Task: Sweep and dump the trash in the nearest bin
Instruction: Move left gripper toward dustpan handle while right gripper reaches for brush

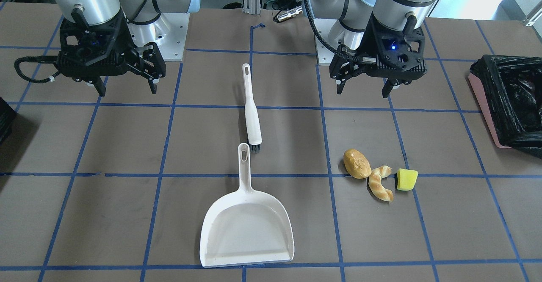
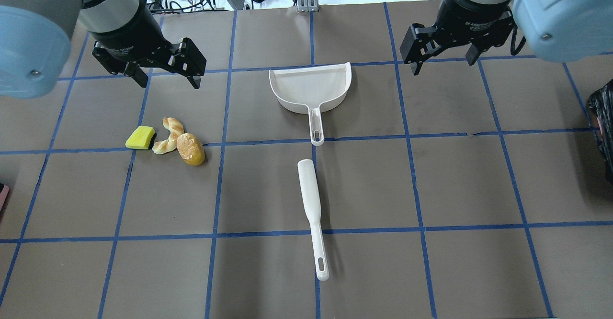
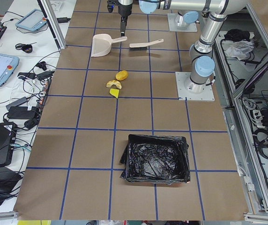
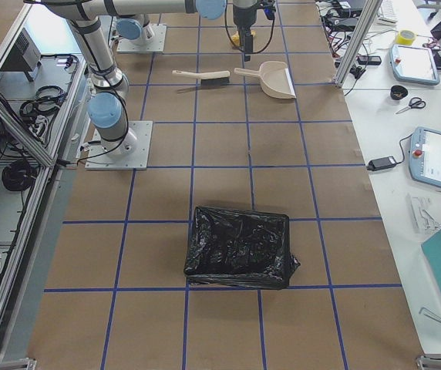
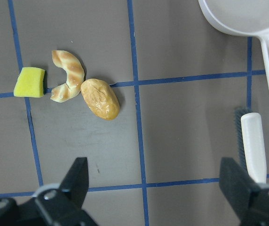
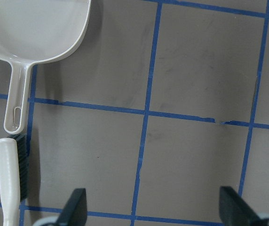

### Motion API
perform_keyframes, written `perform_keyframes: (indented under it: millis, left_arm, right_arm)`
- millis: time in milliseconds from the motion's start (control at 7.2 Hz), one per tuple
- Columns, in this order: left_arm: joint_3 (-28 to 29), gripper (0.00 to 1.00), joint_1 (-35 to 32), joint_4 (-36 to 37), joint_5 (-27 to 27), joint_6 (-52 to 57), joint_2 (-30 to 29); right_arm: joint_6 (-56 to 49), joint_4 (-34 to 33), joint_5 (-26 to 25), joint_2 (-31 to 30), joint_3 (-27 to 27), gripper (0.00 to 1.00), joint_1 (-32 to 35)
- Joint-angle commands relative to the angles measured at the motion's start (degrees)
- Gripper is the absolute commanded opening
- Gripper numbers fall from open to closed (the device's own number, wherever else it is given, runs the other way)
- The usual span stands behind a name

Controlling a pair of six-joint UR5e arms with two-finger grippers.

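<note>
The trash lies together on the table: a golden-brown potato-like lump [image 1: 357, 163], a tan croissant-like twist [image 1: 380, 183] and a yellow-green sponge cube [image 1: 407, 179]. It also shows in the left wrist view, potato lump [image 5: 100, 98] nearest. The pink bin [image 1: 482, 100], lined with a black bag, stands at the table's end on my left side, bag [image 3: 155, 159] open upward. My left gripper [image 1: 365, 90] hovers open and empty above the table, on the robot side of the trash. My right gripper [image 1: 127, 90] hovers open and empty over bare table.
A white dustpan [image 1: 247, 231] and a white brush [image 1: 253, 112] lie end to end in the table's middle, handles in line. A second black-bagged bin [image 4: 240, 247] stands at the table's end on my right side. Blue tape lines grid the brown tabletop.
</note>
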Motion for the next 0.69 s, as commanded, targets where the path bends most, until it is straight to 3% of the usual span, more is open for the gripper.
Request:
perform_keyframes:
  millis: [0,278,556]
  left_arm:
    - [-0.2,1.00,0.0,0.0,0.2,-0.2,0.0]
    - [-1.2,1.00,0.0,0.1,0.1,-0.1,0.3]
    - [-1.2,1.00,0.3,1.1,0.2,0.7,-0.6]
  right_arm:
    - [0.0,0.0,0.0,0.0,0.1,1.00,0.0]
    - [0.0,1.1,0.1,0.0,0.4,1.00,0.1]
    - [0.4,1.8,0.8,-1.7,5.7,1.00,1.2]
